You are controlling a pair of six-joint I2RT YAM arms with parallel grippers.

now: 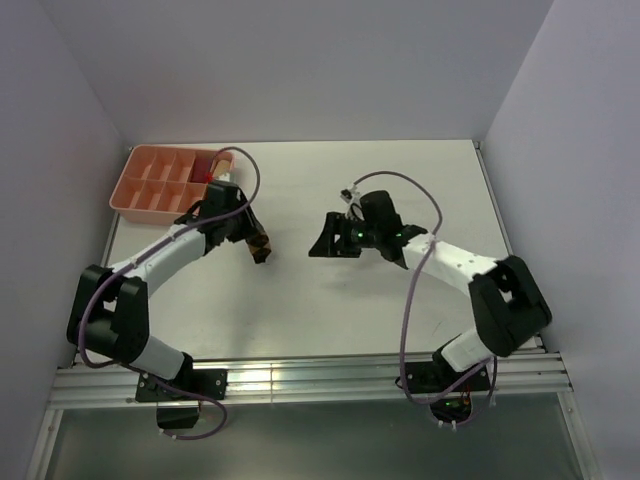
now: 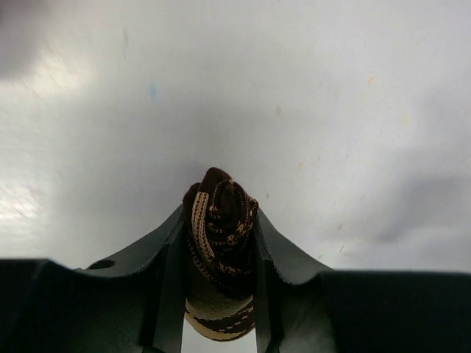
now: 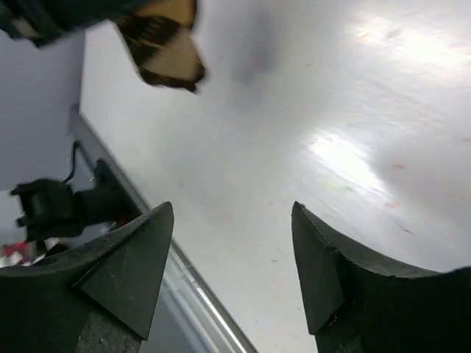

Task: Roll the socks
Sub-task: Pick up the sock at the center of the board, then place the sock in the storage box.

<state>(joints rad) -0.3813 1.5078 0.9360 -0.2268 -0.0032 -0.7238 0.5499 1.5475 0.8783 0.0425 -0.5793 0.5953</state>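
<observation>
Left gripper clenched on the rolled socks, lower centre — squeeze firmly, carry level toward the pink tray at upper left; right gripper released, empty.

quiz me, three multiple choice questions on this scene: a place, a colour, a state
1. Where on the table is the pink compartment tray? A near right corner; B far left corner; C between the arms.
2. What colours are the rolled socks in the left hand? A plain white; B blue and green; C dark brown with tan.
3. How is the right hand? A open and empty; B shut on a sock; C shut on the tray.
Answers: 1 B, the top view shows it there; 2 C, brown and tan fabric shows in the left wrist view; 3 A, it is spread wide with nothing inside.
</observation>
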